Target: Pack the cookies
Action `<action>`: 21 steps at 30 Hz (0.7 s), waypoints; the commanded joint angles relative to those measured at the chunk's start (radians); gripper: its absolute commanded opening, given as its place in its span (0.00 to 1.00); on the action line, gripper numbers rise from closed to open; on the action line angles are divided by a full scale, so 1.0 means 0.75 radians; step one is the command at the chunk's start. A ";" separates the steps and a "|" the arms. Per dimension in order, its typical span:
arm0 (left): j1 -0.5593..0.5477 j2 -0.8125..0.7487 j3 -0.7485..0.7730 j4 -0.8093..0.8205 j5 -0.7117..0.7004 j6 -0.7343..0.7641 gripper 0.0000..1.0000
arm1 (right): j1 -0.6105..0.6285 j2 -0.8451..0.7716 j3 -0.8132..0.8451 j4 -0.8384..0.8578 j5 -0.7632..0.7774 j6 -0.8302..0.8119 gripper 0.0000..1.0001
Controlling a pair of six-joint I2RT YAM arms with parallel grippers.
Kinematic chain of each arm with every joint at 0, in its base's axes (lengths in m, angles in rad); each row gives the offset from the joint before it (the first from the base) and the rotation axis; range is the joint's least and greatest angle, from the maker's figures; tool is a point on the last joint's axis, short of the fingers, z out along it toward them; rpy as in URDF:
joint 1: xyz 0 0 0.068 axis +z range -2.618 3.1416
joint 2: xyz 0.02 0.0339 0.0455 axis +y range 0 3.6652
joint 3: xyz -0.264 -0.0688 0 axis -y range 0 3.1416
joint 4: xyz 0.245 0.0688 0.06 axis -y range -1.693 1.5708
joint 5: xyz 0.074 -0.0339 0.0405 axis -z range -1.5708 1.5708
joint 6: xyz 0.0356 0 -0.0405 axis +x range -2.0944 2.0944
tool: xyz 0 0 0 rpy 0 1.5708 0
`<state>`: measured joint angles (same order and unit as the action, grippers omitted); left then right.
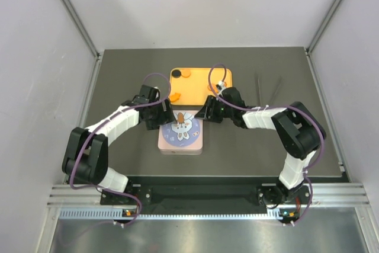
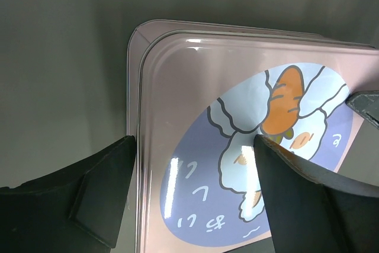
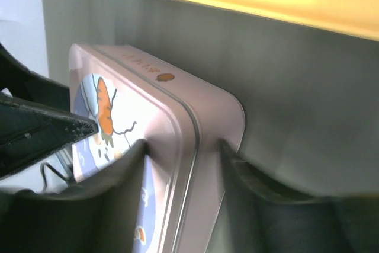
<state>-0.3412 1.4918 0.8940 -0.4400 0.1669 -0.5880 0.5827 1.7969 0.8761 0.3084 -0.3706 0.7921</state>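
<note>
1. Cookies (image 1: 176, 74) lie on orange tray (image 1: 201, 84), upper centre; lidded pink tin (image 1: 198, 141) just below it.
2. Left gripper (image 2: 195, 140) spread wide over tin's left edge.
3. Right gripper (image 3: 183, 143) astride tin's corner; can't tell if clamped.

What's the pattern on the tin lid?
Pale pink lid with a purple-blue circle, white cartoon figure and orange carrot; best in the left wrist view.

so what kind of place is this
Probably a lab test cell: plain white wall panels on aluminium framing enclose a dark table, with two robot arms bolted to a rail at its near edge.
</note>
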 commanded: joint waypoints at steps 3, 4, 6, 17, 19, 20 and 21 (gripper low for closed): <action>-0.017 0.081 -0.040 -0.039 -0.057 0.033 0.84 | 0.002 0.069 -0.055 0.084 0.012 0.036 0.30; -0.020 0.081 -0.043 -0.031 -0.057 0.031 0.84 | 0.002 0.071 -0.066 0.098 0.011 0.044 0.26; -0.022 0.081 -0.051 -0.027 -0.059 0.027 0.84 | 0.002 0.067 -0.074 0.100 0.020 0.046 0.21; -0.024 -0.003 -0.153 0.096 -0.077 -0.110 0.82 | -0.006 -0.019 -0.033 -0.035 0.054 -0.036 0.24; -0.024 -0.021 -0.181 0.130 -0.079 -0.142 0.80 | -0.008 -0.031 -0.007 -0.063 0.054 -0.048 0.25; -0.024 -0.023 -0.196 0.145 -0.063 -0.153 0.78 | -0.008 -0.034 0.002 -0.074 0.056 -0.054 0.26; -0.024 -0.021 -0.224 0.179 -0.055 -0.175 0.77 | -0.008 -0.038 0.008 -0.096 0.054 -0.064 0.28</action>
<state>-0.3363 1.4372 0.8070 -0.3286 0.1333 -0.6708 0.5648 1.7847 0.8612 0.3729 -0.3500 0.8108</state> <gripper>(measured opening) 0.791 0.268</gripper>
